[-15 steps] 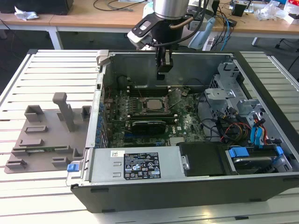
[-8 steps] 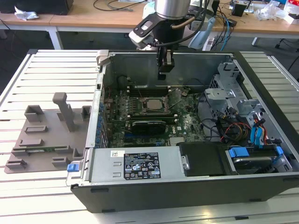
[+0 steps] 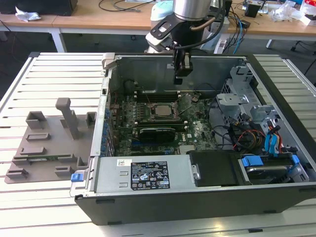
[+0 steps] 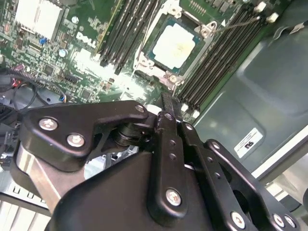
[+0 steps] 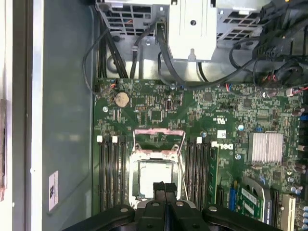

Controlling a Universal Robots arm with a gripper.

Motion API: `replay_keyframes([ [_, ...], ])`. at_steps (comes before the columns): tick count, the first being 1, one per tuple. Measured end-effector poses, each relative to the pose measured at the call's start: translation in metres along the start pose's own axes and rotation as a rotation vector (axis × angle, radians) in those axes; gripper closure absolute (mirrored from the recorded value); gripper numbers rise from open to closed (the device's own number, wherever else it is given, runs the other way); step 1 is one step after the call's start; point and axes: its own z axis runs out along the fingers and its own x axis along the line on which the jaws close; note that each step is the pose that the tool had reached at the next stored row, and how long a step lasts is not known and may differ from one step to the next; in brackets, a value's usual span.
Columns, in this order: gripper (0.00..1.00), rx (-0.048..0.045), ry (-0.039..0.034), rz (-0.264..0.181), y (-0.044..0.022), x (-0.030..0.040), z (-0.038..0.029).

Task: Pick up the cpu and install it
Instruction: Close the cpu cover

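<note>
Closest to both wrist cameras sits the black gripper [image 4: 166, 100] [image 5: 164, 186], its two fingers pressed together with nothing between them. It hangs above the motherboard [image 3: 197, 131] inside the open case [image 3: 197, 200], clear of the board. In the exterior view the gripper [image 3: 181, 74] is at one o'clock from the cpu [image 3: 160, 109], well above it. The cpu [image 4: 175, 44] lies flat in its socket, silvery top up, apart from the fingers. In the first wrist view the socket frame [image 5: 159, 130] is swung open beside the cpu [image 5: 146, 175], and black memory slots [image 5: 110, 173] run along both sides. In the exterior view a black card [image 3: 157, 132] lies at six o'clock from the cpu, with the power supply [image 3: 148, 175] farther along that line. Drive bays [image 3: 247, 113] are at three o'clock. A gray fixture [image 3: 44, 143] rests on the slatted table [image 3: 49, 74] at nine o'clock from the case.
</note>
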Motion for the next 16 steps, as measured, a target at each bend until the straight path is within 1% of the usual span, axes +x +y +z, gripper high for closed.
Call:
replay_keyframes([
  [2, 0.89, -0.0001, -0.0001, 0.000, 0.0043, -0.0001, 0.0000],
  [6, 0.89, 0.0001, -0.0025, 0.000, 0.0158, -0.0004, 0.0001],
  [9, 0.89, 0.0000, -0.0025, 0.000, 0.0229, -0.0005, 0.0010],
  [13, 0.89, 0.0001, -0.0027, 0.000, 0.0282, -0.0005, 0.0054],
  [16, 0.89, 0.0000, -0.0026, 0.000, 0.0311, -0.0004, 0.0113],
])
